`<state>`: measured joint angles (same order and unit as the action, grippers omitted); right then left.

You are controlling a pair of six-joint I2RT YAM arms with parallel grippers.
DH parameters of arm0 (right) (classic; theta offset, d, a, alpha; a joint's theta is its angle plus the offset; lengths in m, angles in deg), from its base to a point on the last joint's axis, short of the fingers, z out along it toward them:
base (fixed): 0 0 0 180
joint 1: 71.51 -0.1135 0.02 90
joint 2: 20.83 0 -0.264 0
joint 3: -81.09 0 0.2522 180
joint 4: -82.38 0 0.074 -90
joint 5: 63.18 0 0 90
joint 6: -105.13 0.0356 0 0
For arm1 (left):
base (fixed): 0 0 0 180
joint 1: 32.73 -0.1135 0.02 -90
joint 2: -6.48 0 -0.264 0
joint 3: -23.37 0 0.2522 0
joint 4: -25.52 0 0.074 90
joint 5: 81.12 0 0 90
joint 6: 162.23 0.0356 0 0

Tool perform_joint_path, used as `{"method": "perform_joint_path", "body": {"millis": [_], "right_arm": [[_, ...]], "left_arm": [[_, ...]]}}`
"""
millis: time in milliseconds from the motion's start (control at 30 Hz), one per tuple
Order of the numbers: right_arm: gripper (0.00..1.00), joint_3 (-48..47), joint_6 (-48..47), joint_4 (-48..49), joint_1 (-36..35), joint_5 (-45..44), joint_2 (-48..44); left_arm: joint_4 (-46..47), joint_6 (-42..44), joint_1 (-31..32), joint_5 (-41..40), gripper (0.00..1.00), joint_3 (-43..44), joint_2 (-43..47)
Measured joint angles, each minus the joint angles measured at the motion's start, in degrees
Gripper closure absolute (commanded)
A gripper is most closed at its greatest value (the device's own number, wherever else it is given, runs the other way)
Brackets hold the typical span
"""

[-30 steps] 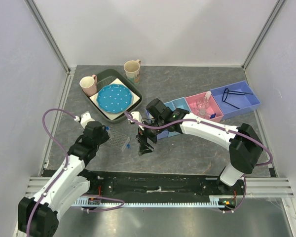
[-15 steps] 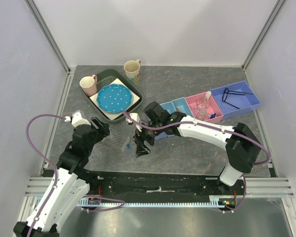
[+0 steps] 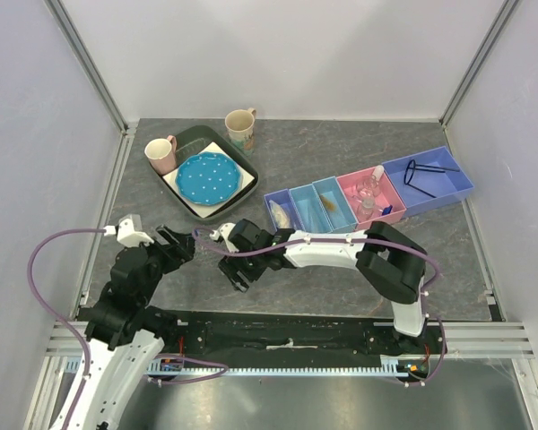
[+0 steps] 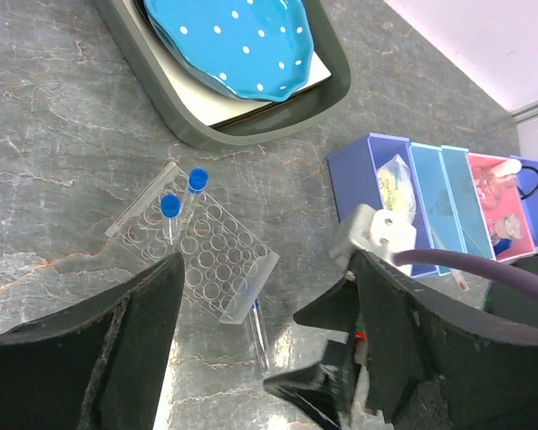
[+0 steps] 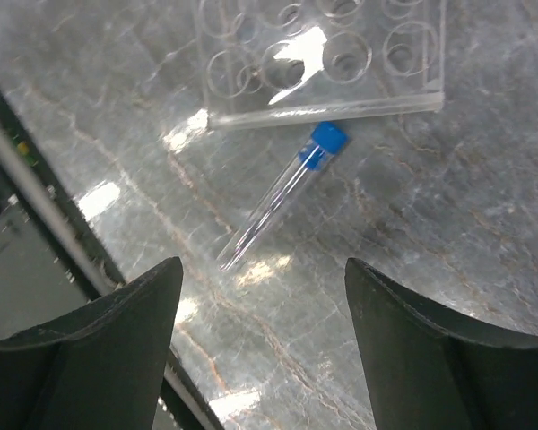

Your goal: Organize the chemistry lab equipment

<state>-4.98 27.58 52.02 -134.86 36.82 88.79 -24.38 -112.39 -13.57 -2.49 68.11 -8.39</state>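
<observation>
One blue-capped tube (image 5: 282,197) lies flat on the surface (image 5: 430,233) just beside the clear rack (image 5: 323,54), so the open right fingers (image 5: 81,358) should straddle its middle squarely and close gently, while the left fingers (image 4: 81,358) hang open nearby.

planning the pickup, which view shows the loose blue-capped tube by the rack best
Right wrist: the loose tube lies whole and close. Left wrist shows it small, faint, beside the rack. Top external: cannot make it out.
</observation>
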Motion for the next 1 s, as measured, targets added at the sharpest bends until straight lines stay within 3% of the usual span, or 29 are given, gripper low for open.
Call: {"method": "perform_joint_path", "body": {"millis": [200, 400, 600, 800, 1000], "right_arm": [[0.27, -2.36, 1.77, -0.7, -3.21, -10.8, 2.01], [0.43, -2.84, 1.84, -1.18, -4.59, -15.67, 3.82], [0.6, -2.86, 1.49, -1.51, -4.5, -17.03, 3.85], [0.83, -2.73, 0.81, -1.46, -4.28, -17.25, 3.85], [0.89, -2.6, 0.63, -1.38, -3.3, -16.52, 3.72]], "left_arm": [[-4.04, -0.44, 0.0, -0.48, 0.18, 3.76, 2.62], [-7.08, -1.01, 0.0, -0.94, 0.19, 5.51, 3.56], [-8.79, -2.16, 0.0, -1.09, 0.19, 5.62, 4.92], [-8.92, -4.0, 0.0, 0.57, 0.2, 5.6, 4.92], [-7.21, -7.85, 0.0, 4.42, 0.21, 2.21, 6.58]]}}
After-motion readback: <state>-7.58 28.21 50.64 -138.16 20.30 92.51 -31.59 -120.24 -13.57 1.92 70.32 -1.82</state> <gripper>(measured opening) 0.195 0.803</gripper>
